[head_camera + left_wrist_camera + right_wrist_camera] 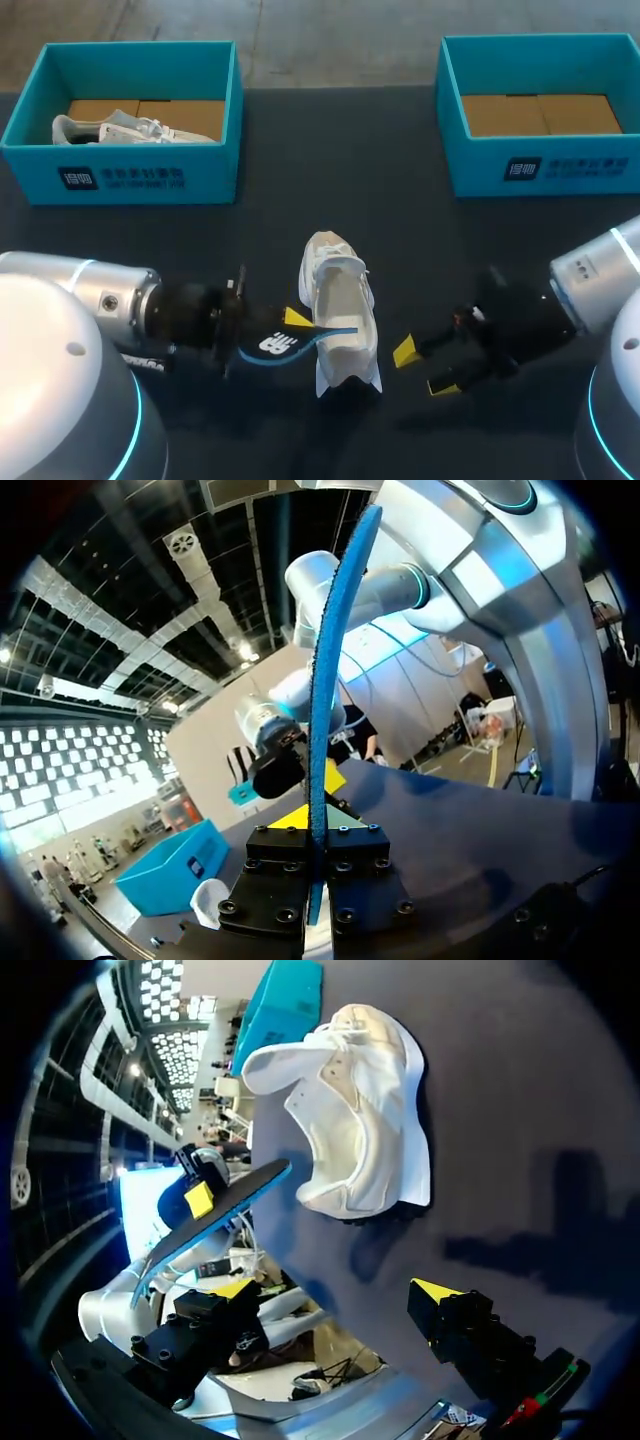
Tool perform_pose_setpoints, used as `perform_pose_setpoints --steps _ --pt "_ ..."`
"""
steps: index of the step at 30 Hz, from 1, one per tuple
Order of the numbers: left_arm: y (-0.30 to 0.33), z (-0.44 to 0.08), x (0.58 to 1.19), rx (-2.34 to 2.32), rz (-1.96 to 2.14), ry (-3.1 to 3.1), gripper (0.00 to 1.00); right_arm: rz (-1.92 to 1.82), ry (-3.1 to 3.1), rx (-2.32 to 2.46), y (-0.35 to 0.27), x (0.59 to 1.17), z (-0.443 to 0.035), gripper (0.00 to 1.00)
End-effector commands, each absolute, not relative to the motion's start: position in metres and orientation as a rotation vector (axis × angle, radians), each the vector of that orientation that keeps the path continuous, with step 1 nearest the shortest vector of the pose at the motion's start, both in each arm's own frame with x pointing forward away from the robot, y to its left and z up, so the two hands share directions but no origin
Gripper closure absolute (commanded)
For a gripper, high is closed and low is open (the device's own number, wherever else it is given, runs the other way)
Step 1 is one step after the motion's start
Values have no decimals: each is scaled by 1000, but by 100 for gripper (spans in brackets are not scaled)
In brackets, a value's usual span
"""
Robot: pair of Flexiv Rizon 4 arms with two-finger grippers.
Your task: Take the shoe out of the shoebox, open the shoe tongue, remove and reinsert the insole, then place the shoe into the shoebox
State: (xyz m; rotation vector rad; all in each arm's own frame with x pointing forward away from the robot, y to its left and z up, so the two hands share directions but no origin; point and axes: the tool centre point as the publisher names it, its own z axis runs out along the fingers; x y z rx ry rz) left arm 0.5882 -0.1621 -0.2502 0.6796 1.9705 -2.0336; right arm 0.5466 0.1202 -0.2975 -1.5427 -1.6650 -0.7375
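At the middle of the table (400, 230), the white shoe (340, 310) lies with its toe pointing away from the robot and its pale inside open to view, clear of both boxes so that it can be worked on. Held in the air with its tip above the shoe's heel end is the insole (275, 345), dark on its face with a blue edge. The left pincer (290, 335) is clenched on its rear part, and the left wrist view shows it edge-on between the fingers. It is out of the shoe, so the removal step looks done and reinsertion appears to be the step in hand; its free tip points toward the shoe's mouth. To the shoe's right, near but apart, the right pincer (424, 368) stands released with its yellow tips spread, probably placed to steady the shoe against the push of the insole. Well beyond the shoe to its left, the left shoebox (120, 175) holds a second shoe (130, 128). Well beyond it to the right, the right shoebox (545, 165) shows only its cardboard floor.
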Motion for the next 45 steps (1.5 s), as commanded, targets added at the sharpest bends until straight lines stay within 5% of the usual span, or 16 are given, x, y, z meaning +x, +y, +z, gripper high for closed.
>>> perform_pose_setpoints --steps 1,45 --pt "-169 -254 588 661 -2036 1971 100 -732 -1687 -1570 131 545 -299 0" --pt "-188 -264 589 617 -2013 1972 100 -692 -1871 -1619 163 530 -305 0"
